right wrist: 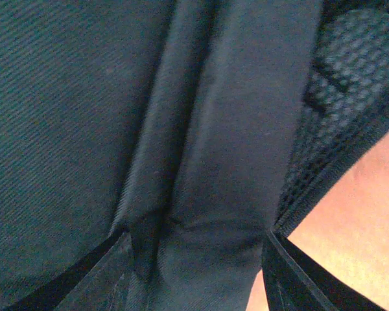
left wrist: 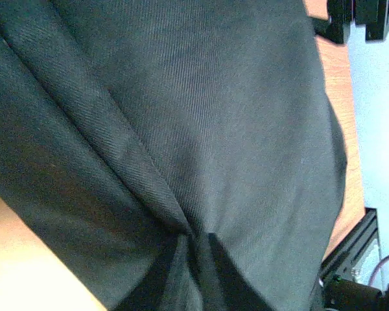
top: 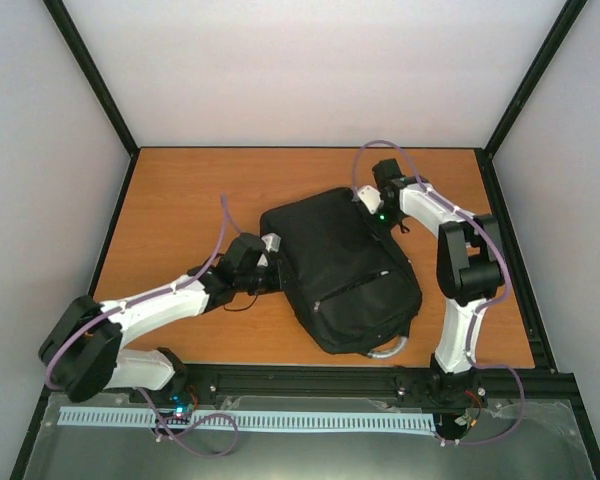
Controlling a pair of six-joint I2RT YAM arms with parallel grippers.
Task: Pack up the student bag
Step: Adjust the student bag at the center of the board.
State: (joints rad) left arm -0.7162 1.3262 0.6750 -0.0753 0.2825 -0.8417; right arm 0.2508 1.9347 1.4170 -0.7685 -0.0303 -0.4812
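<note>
The student bag [top: 345, 275] is laid flat at the middle of the surface [top: 180, 200], its left edge pinched in the tightly closed left tool [top: 272, 262], while a fold at its far right corner is flanked by the half-spread right tool [top: 376, 206], a firm hold not being discernible.

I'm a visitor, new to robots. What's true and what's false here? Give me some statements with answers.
The student bag lies on the wooden table. True.
The bag is bright red. False: it is black.
The left claw is pinching the bag's fabric. True.
The right claw hangs over bare table, away from the bag. False: it is at the bag's far corner, against the fabric.
</note>
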